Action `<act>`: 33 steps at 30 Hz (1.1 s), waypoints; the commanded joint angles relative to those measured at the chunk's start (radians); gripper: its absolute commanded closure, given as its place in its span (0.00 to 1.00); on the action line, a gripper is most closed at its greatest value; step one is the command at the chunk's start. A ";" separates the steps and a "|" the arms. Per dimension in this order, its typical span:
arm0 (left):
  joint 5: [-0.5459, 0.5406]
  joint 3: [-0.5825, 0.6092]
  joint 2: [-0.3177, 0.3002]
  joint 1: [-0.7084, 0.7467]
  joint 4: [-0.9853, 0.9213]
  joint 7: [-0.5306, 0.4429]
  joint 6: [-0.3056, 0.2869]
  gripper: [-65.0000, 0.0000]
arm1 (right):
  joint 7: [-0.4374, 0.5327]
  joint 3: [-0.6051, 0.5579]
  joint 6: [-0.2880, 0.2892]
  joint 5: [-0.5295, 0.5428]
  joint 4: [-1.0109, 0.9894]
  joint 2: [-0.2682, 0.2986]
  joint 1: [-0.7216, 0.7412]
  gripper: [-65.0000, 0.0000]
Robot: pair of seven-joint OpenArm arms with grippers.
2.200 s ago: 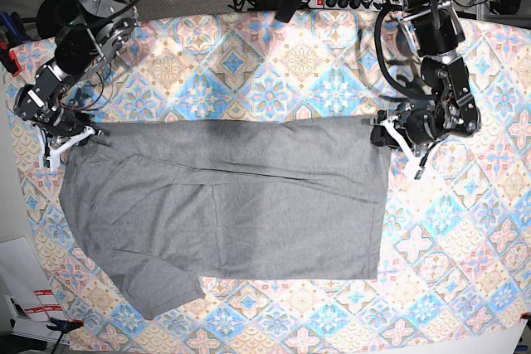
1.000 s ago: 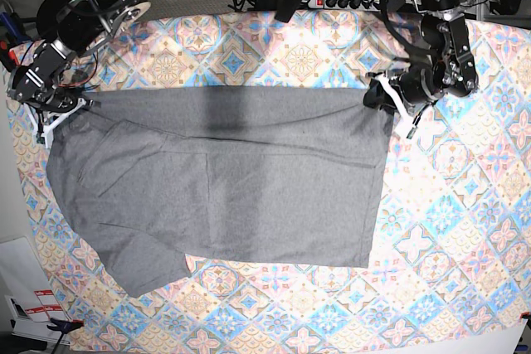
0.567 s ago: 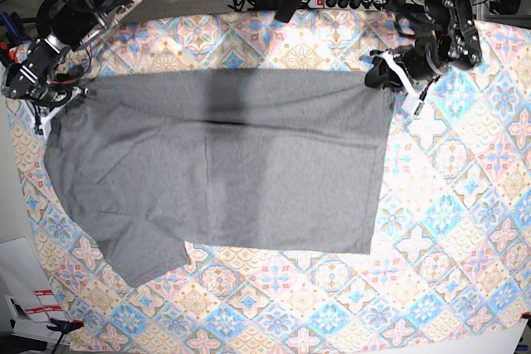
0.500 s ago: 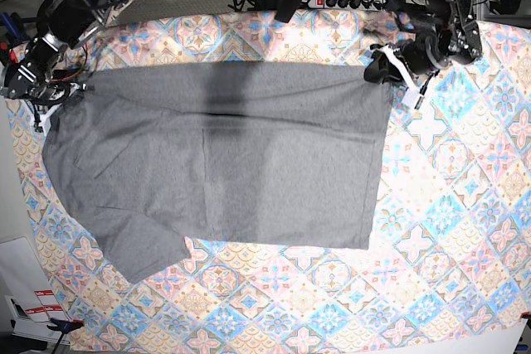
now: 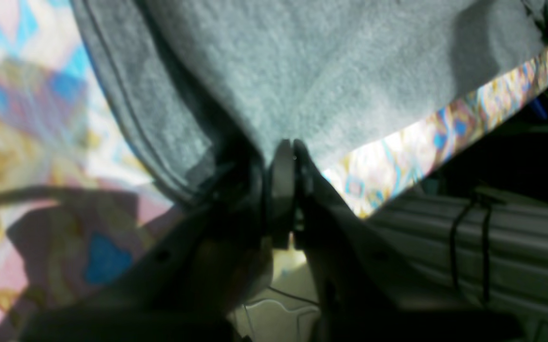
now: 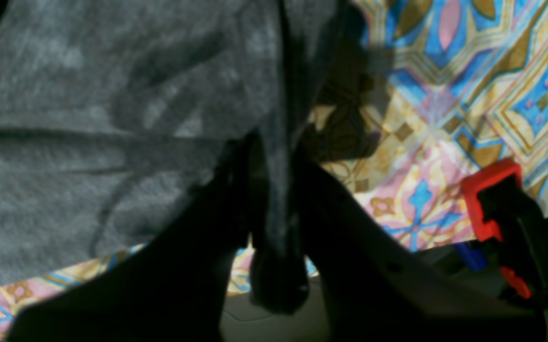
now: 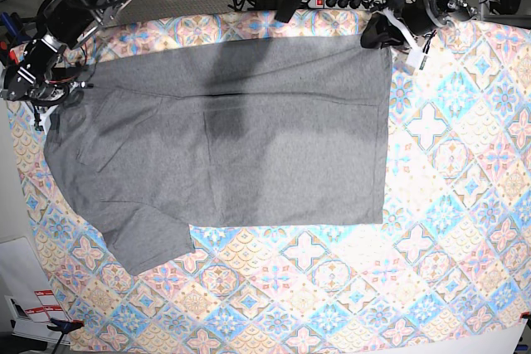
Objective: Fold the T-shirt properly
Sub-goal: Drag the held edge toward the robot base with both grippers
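Note:
The heather-grey T-shirt lies spread flat on the tile-patterned tablecloth, one sleeve sticking out at the lower left. My left gripper is at the shirt's far right corner, near the table's back edge. In the left wrist view it is shut on a pinch of the grey fabric. My right gripper is at the shirt's far left corner. In the right wrist view it is shut on a fold of the cloth.
A power strip and cables lie behind the table's back edge. A red clamp grips the tablecloth's edge beside my right gripper. White papers sit off the table's lower left corner. Bare tablecloth stretches to the shirt's right and front.
Both grippers have drawn the shirt's far edge toward the back of the table. The whole shirt has slid that way and now lies flatter, with fewer creases.

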 commanded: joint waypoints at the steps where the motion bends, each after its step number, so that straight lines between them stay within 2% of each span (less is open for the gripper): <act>1: 0.240 0.006 -0.017 0.044 -0.029 0.227 0.068 1.00 | -0.012 0.004 -0.009 -0.025 0.014 0.025 0.006 0.96; 8: 0.240 0.004 -0.029 -0.018 -0.029 0.233 0.068 1.00 | -0.009 0.005 -0.009 -0.023 0.028 0.019 -0.013 0.96; 10: 0.241 0.004 -0.035 -0.030 -0.029 0.233 0.068 1.00 | -0.009 0.005 -0.009 -0.017 0.088 0.015 -0.036 0.96; 14: 0.241 0.004 -0.049 -0.056 -0.029 0.240 0.068 1.00 | -0.006 0.005 -0.009 -0.022 0.258 -0.035 -0.092 0.95; 16: 0.240 0.004 -0.055 -0.070 -0.029 0.283 0.068 0.96 | -0.012 0.005 -0.009 -0.022 0.300 -0.037 -0.100 0.93; 19: 0.241 0.004 -0.057 -0.099 -0.031 0.334 0.068 0.85 | -0.010 0.002 -0.009 -0.022 0.301 -0.037 -0.100 0.83; 23: 0.240 0.004 -0.058 -0.105 -0.031 0.337 0.068 0.78 | -0.009 -0.001 -0.009 -0.022 0.301 -0.046 -0.098 0.67; 33: 0.235 -0.005 -0.098 -0.105 -0.031 0.337 0.068 0.77 | -0.012 0.002 -0.009 -0.022 0.304 -0.050 -0.100 0.35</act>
